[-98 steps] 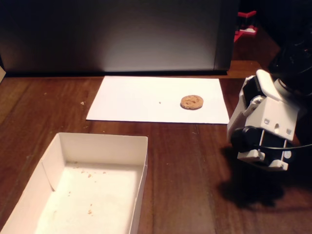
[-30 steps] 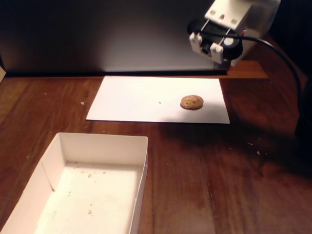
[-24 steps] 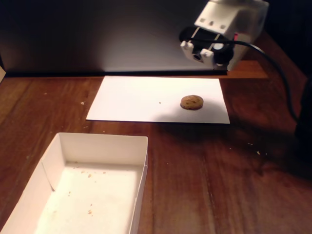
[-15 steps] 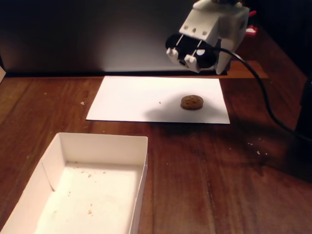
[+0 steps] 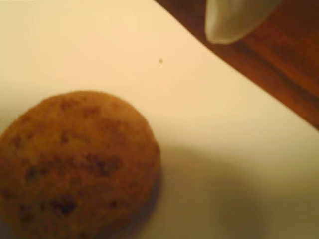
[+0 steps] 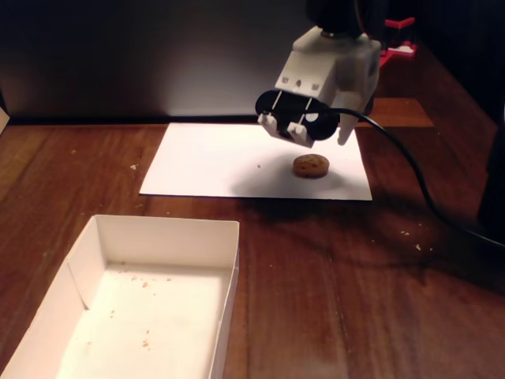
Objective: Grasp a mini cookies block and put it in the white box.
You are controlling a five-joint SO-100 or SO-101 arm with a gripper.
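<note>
The mini cookies block (image 6: 311, 166), a small round tan cookie with dark specks, lies on the right part of a white paper sheet (image 6: 221, 162). My gripper (image 6: 327, 136) hangs just above it, pointing down, not touching it. In the wrist view the cookie (image 5: 75, 164) fills the lower left, and a single pale fingertip (image 5: 234, 20) shows at the top right with nothing against it, so the jaws look open and empty. The white box (image 6: 166, 230), a shallow open tray with crumbs on its floor, stands at the lower left.
Everything rests on a dark wooden table (image 6: 355, 300). A dark upright panel (image 6: 181, 55) stands behind the paper. My black cable (image 6: 410, 178) trails to the right. A red object (image 6: 398, 38) sits at the far back right.
The arm has swung up from the table's right side, then moved left and down until the gripper hangs over the cookie. Cookie and box have stayed put.
</note>
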